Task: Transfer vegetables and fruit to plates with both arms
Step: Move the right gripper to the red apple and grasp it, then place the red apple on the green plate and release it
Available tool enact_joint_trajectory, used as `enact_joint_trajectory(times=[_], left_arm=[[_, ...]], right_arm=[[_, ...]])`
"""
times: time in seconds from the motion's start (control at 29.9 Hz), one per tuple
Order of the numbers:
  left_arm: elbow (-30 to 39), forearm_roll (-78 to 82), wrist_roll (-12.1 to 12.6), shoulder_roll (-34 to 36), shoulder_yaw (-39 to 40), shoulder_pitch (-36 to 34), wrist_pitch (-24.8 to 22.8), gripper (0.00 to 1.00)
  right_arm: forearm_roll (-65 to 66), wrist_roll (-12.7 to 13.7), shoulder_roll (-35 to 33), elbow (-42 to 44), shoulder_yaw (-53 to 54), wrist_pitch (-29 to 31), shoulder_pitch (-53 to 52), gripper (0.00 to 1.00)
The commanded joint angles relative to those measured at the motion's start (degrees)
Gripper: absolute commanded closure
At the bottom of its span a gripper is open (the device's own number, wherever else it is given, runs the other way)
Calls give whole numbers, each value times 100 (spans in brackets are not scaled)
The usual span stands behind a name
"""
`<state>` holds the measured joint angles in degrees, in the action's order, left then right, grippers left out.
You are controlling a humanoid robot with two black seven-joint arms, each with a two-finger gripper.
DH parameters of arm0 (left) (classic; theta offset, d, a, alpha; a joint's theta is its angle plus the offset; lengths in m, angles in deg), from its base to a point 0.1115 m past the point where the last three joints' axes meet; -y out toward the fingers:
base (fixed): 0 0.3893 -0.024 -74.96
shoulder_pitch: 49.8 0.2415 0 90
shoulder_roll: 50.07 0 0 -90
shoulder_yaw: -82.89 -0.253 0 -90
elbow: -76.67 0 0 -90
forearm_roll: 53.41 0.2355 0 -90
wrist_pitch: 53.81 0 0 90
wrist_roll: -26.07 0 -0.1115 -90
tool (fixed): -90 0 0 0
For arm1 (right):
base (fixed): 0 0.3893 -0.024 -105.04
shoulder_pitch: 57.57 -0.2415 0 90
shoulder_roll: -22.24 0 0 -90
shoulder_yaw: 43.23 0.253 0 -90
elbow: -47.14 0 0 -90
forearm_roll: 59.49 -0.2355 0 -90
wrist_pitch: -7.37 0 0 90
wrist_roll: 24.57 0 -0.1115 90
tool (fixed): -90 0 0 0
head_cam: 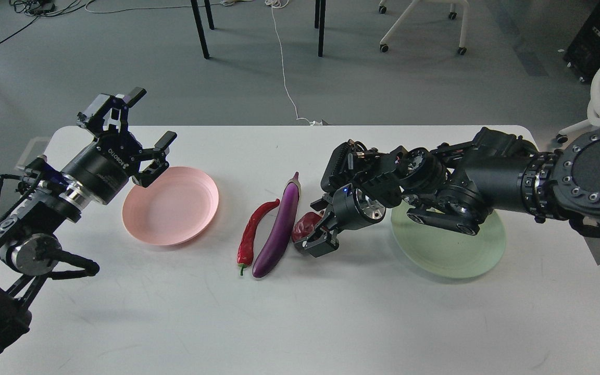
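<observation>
Nothing plated yet: pink plate (171, 206) and green plate (448, 245) both bare; chili (251, 234) and eggplant (280, 226) lie on surface between plates; my right tool (314, 240) is at pomegranate (306, 224) just right of eggplant, grip state can't tell; left tool (141, 133) wide open, empty, over pink plate's far-left rim; yellow-green fruit not visible

You are looking at a robotics lab or office workroom: a plain white rounded-corner table (300, 312) on a grey floor (425, 88), loose white cable (283, 67) trailing across it, white castor chair legs (420, 26), black metal table legs (200, 28).
</observation>
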<state>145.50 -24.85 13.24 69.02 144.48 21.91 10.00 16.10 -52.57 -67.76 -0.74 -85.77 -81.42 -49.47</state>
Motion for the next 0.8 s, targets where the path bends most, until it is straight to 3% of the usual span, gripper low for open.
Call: enact_joint_trajectory(times=[0.0,0.23,0.44,0.77], left_arm=[[-1,0,0,0,-7,1,0,2],[-1,0,0,9,2,1,8,2],[-1,0,0,0,2,1,8,2],[17,9,0,-9,-42,1,8,2]], right_arm=[[0,0,0,24,-18,11,34,21],[0,0,0,24,-44,29,26,60],[35,0,-262,-221,-44,55,-308,61],[842,0,-2292,-1750,-308,90,-1266,61]])
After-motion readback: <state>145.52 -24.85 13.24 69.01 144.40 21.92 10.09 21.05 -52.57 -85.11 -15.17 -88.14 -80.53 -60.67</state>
